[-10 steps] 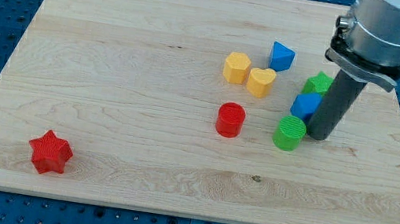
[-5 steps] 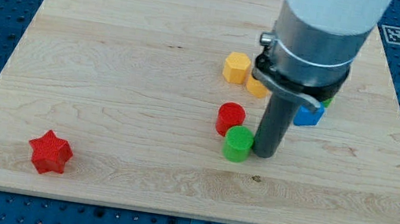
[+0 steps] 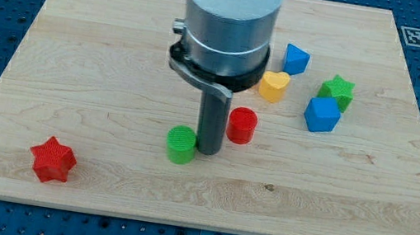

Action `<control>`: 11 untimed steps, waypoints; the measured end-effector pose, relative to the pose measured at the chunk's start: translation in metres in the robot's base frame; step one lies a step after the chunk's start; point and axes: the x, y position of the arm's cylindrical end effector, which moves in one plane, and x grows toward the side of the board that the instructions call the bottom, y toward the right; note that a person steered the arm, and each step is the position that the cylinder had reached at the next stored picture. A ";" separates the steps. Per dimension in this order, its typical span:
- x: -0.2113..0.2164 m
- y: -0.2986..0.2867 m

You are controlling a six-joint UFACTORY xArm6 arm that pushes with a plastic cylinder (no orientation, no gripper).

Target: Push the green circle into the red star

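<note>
The green circle [image 3: 182, 144] lies on the wooden board [image 3: 119, 54] at the lower middle. My tip [image 3: 207, 148] stands right against its right side. The red star [image 3: 53, 160] lies far off at the lower left, well apart from the green circle. The arm's grey body covers the board's upper middle.
A red cylinder [image 3: 241, 125] stands just right of my rod. A yellow heart [image 3: 274, 85], a blue triangular block [image 3: 295, 59], a blue cube [image 3: 321, 114] and a green star [image 3: 337, 90] lie at the upper right. A yellow block seen earlier is hidden behind the arm.
My tip has swept left and slightly down, pushing the green circle from beside the blue cube past the red cylinder toward the lower middle. The other blocks stayed put.
</note>
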 end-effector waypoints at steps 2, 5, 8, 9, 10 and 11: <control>0.003 -0.036; 0.035 -0.086; 0.040 -0.106; 0.040 -0.106; 0.037 -0.048; 0.031 0.048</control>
